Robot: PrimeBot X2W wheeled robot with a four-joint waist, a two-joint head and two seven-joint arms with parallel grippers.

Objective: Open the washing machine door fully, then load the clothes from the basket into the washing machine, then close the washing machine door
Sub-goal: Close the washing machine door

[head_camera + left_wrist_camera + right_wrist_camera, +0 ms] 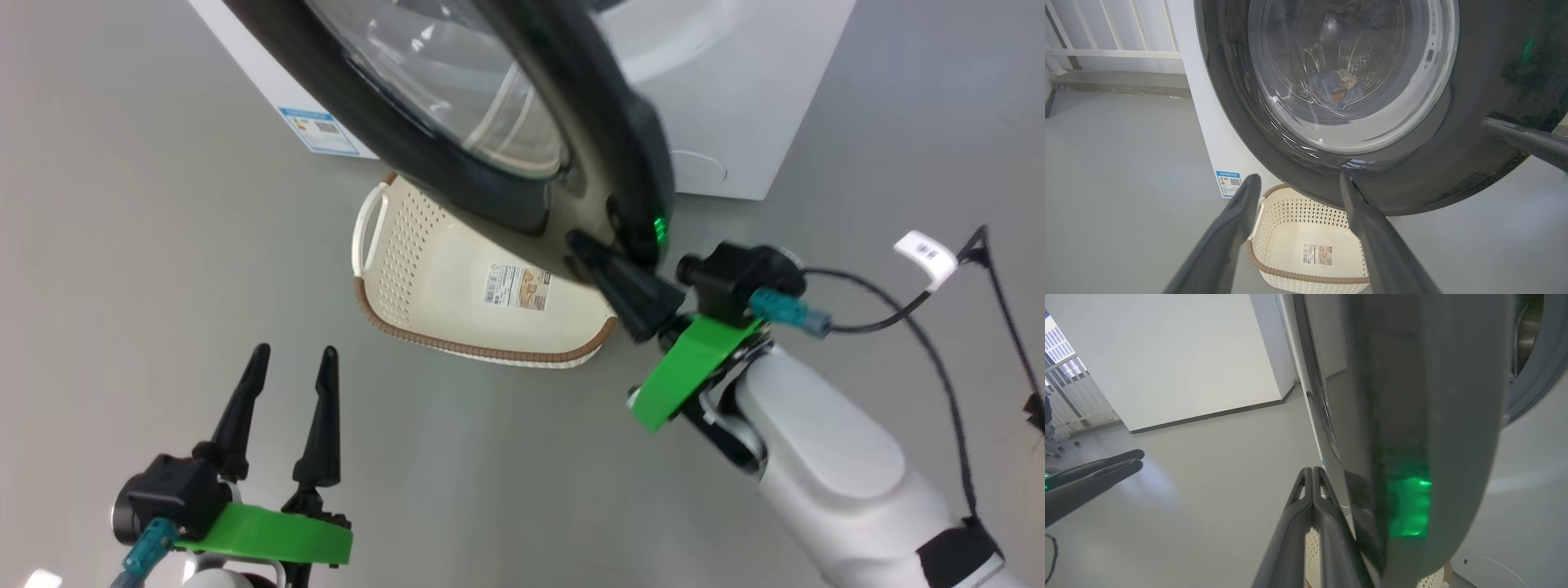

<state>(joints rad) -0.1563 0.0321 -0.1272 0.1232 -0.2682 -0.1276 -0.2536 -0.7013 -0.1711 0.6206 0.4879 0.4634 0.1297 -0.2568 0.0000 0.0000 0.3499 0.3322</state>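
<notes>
Here we are late in the job, by our reading: the basket (pixel 408 245) sits on the floor (pixel 122 245) just in front of the washing machine (pixel 735 98), upright, so we see the sticker on its inside bottom from above, and there is nothing in it. Through the glass in the left wrist view we pick out the clothes (pixel 1337 87), a bluish bundle with a paler piece, lying low in the steel drum, so loading looks done. That leaves the closing. The washing machine door (pixel 588 106) stands swung out over the basket, clearly not shut, though from these angles we cannot say how far it is from the latch. Our right hand (pixel 581 247) has its fingers pressed together with nothing between them, tips at the door's lower black rim; they seem to touch it, but the dark on dark makes that hard to confirm. Our left hand (pixel 295 353) hangs wide and empty, well apart from the door.
</notes>
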